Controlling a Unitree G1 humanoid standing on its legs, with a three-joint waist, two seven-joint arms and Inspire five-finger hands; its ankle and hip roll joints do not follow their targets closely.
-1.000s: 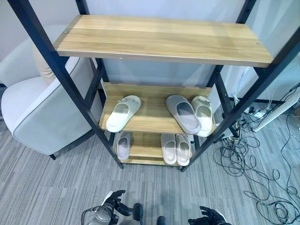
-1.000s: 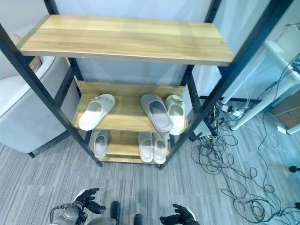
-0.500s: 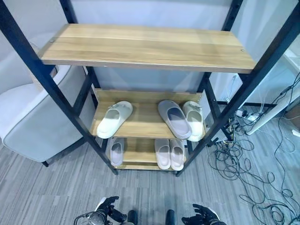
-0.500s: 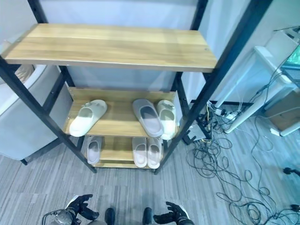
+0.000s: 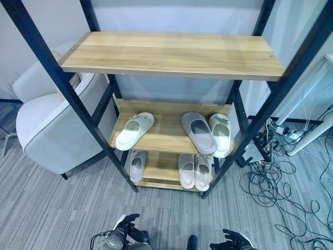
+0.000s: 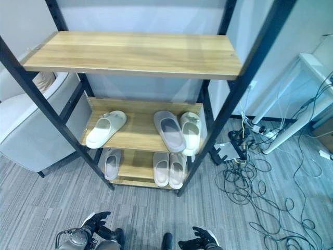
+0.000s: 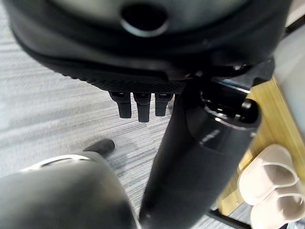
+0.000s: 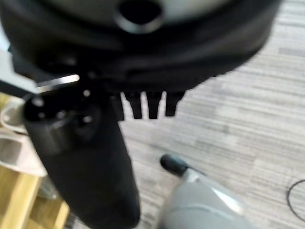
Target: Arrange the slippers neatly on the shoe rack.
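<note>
Along the bottom edge, the left hand [image 5: 127, 225] and right hand [image 5: 232, 240] are held empty, fingers relaxed, below the shoe rack [image 5: 171, 54] where slippers [image 5: 200, 132] are lined up.

Both hands hang low, well short of the shoe rack [image 5: 171, 52] and in front of it. The left hand [image 5: 127, 225] sits ahead of the rack's left side, its fingers [image 7: 138, 106] loosely extended and holding nothing. The right hand [image 5: 231, 240] sits ahead of the rack's right side, its fingers [image 8: 147, 106] likewise relaxed and spread, with nothing between them and the thumb [image 8: 86, 167]. Neither hand touches the rack.
</note>
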